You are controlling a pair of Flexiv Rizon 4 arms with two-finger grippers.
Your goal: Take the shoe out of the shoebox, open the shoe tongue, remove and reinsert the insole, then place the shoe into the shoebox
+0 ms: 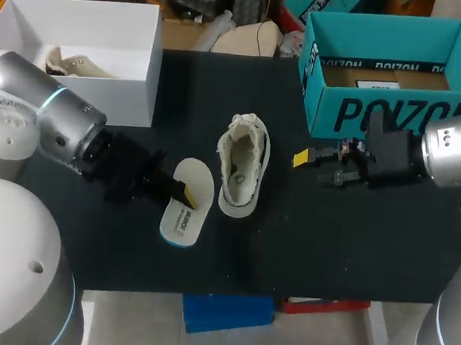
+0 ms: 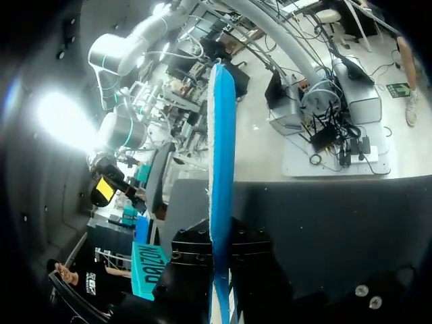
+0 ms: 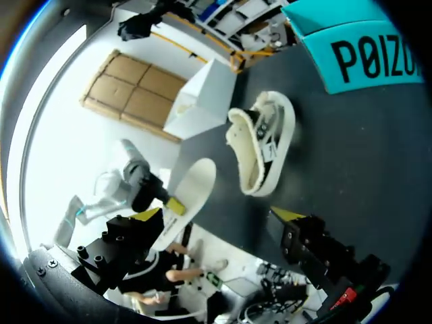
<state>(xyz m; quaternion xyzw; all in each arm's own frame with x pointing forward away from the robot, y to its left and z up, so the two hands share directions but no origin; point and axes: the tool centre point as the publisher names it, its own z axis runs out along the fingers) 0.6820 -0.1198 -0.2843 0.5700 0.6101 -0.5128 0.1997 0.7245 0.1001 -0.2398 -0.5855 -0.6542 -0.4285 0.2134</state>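
The shoe (image 1: pixel 243 167) lies mid-counter with its opening facing up, probably so the insole (image 1: pixel 188 205) can slide back in. The insole sits just beside it, pinched at one edge by the left end effector (image 1: pixel 186 194). The right end effector (image 1: pixel 315 165) hangs spread and empty on the shoe's other side, near the empty teal box (image 1: pixel 386 117), perhaps to steady the shoe; a white box (image 1: pixel 138 77) holding another shoe stands well behind, out of the way.

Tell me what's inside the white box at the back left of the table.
A cream shoe lies in the white box, near its front side. The box's front wall cuts off the shoe's near edge and the floor there.
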